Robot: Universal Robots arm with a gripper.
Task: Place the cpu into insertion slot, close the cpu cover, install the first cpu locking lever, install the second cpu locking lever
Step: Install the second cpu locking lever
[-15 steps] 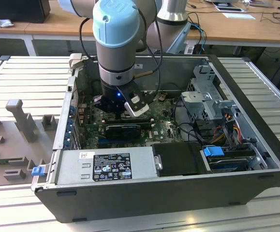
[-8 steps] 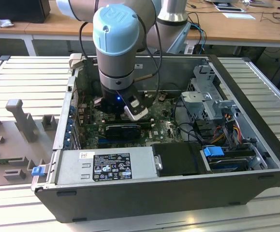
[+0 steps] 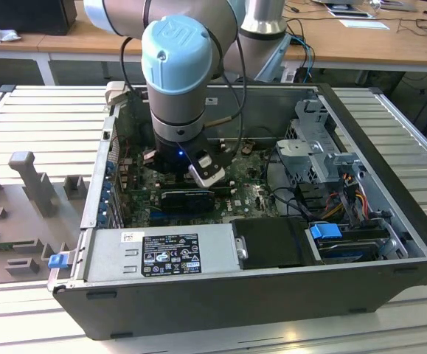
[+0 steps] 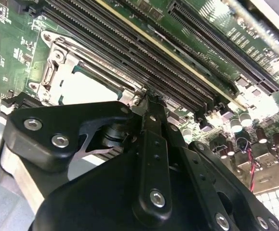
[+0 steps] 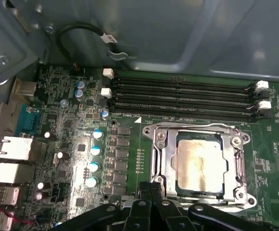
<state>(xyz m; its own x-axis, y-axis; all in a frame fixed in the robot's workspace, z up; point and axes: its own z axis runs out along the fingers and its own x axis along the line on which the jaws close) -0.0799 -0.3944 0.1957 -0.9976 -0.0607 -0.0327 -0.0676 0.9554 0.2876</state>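
Gripper first: its black fingers are pressed together with nothing visible between them, and their tips sit right at the near edge of the cpu socket, in both wrist views so close to the metal rim that I cannot tell whether they touch it; in the second wrist view the gripper ends just beside the corner of the frame. Around all this stands the big open computer case, lying on its side on a slatted metal table, and the grey arm with its pale blue cap reaches straight down into the case towards the exterior view's left half. Inside lies the green motherboard, filling the floor of the case. Four long black memory slots run side by side just beyond the socket, apart from it by a narrow strip of board. The insertion slot shows as a square with a silvery rim and screws at its corners. The cpu cover lies flat down over it, its square window framing the chip. The cpu, pale and silvery, sits in the slot under that window, level with the board. How the locking levers stand I cannot make out
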